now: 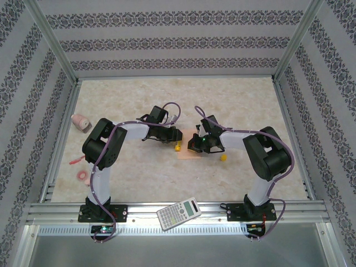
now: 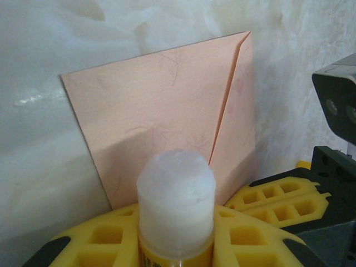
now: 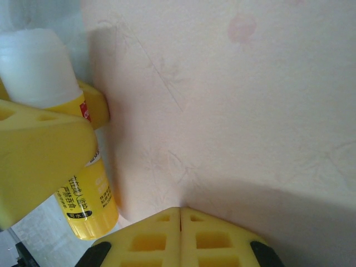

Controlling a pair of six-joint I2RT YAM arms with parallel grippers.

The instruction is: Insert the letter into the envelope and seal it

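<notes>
Envelope (image 2: 161, 105) flat on table (image 1: 139, 100), centre, btwn both arms, flap folded down. L gripper (image 2: 177, 236) clamped on glue stick (image 2: 177, 189), white tip bare, just beside envelope edge. R gripper (image 3: 179, 219) fingers pressed together, nothing held, tips at envelope corner.

Table (image 1: 167, 94), pale speckled top.
Lying on it: envelope (image 1: 188, 154) at centre; pink object (image 1: 80, 121) and ring (image 1: 82, 176) at left.
</notes>
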